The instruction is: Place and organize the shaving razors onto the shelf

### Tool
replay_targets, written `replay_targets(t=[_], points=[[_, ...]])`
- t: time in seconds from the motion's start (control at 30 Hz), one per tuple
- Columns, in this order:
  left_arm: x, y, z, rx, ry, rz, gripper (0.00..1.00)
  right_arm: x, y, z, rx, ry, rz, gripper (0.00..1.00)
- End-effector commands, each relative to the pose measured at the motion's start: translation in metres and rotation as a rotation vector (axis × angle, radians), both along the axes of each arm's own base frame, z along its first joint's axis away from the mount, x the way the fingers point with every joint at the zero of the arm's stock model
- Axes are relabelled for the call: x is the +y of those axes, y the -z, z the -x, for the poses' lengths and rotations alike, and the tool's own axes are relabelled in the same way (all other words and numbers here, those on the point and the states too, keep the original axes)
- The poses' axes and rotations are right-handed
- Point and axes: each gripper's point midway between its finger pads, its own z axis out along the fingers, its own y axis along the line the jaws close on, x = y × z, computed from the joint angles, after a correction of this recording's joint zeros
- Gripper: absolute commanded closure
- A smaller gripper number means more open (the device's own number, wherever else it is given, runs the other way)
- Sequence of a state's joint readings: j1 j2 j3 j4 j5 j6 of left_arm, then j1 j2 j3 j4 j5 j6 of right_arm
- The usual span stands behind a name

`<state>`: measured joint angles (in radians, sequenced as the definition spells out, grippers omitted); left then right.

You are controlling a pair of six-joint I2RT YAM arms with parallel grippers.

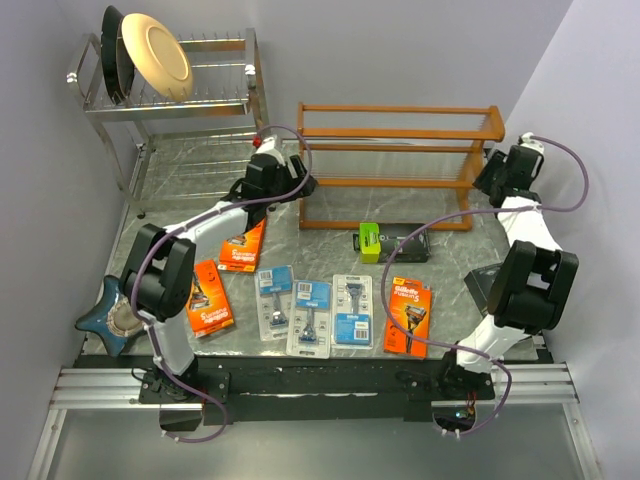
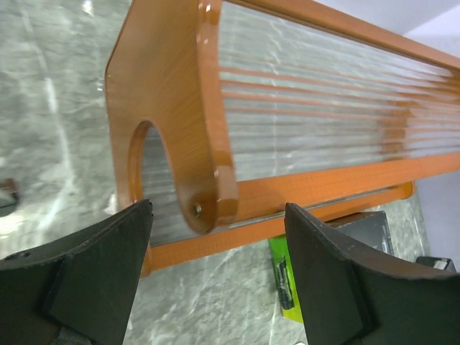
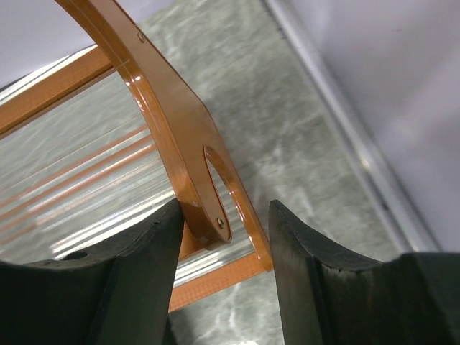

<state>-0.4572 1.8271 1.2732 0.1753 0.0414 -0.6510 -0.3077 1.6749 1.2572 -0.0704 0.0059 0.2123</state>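
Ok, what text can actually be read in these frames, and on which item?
"Gillette", and less surely "Fusion5": on the front-right orange razor pack.
The other orange packs, the blue blister cards and the green-and-black box carry print too small or blurred to read.
Both wrist views show no text.

Shelf [image 1: 400,108]: low, wide two-tier rack of glossy reddish-brown wood with slatted rails and rounded end panels. It stands upright at the far side of the table [image 1: 325,240]. Orange packs, three, flat: first orange pack [image 1: 245,250] near the shelf's left end, partly hidden; second orange pack [image 1: 208,300] nearer and further left; third orange pack [image 1: 408,318] at the right of the front row. Blue-and-clear blister cards, three, side by side between the latter two: left card [image 1: 274,300], middle card [image 1: 311,317], right card [image 1: 352,310]. Lime-green-and-black box [image 1: 385,242]: lies flat just before the shelf's bottom rail.
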Motion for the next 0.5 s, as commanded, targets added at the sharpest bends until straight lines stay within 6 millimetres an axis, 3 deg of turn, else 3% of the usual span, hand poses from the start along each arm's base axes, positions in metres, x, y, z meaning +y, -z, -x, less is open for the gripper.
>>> replay_targets(t=[0.0,0.1,0.13,0.17,0.23,0.3,0.33,0.37,0.4,0.43,0.47], points=[[-0.019,-0.031,-0.009,-0.065,0.023,0.059,0.19,-0.041,-0.016,0.011,-0.018,0.105,0.053,0.43],[-0.008,-0.038,-0.008,-0.036,-0.035,0.051,0.13,-0.021,-0.037,0.004,-0.08,0.009,0.013,0.37],[0.003,-0.035,-0.006,-0.008,-0.075,0.021,0.1,-0.008,-0.052,0.005,-0.116,-0.035,0.003,0.34],[0.012,-0.051,-0.002,-0.019,-0.102,0.023,0.09,-0.002,-0.06,0.007,-0.131,-0.045,0.001,0.3],[0.031,-0.062,0.005,-0.022,-0.126,0.017,0.07,0.022,-0.082,0.016,-0.172,-0.092,0.012,0.27],[0.043,-0.075,0.027,-0.023,-0.095,-0.013,0.06,0.045,-0.101,0.034,-0.203,-0.113,0.043,0.23],[0.047,-0.065,0.039,-0.011,-0.074,-0.036,0.05,0.053,-0.106,0.041,-0.216,-0.118,0.049,0.22],[0.049,-0.081,0.049,-0.074,-0.029,-0.053,0.05,0.054,-0.108,0.05,-0.218,-0.095,0.064,0.21],[0.038,-0.083,0.063,-0.093,0.071,-0.039,0.05,0.068,-0.115,0.065,-0.236,-0.107,0.078,0.2],[0.033,-0.064,0.079,-0.072,0.151,-0.052,0.09,0.071,-0.11,0.075,-0.212,-0.095,0.083,0.2],[0.029,-0.069,0.087,-0.114,0.21,-0.05,0.11,0.074,-0.107,0.084,-0.198,-0.079,0.076,0.2]])
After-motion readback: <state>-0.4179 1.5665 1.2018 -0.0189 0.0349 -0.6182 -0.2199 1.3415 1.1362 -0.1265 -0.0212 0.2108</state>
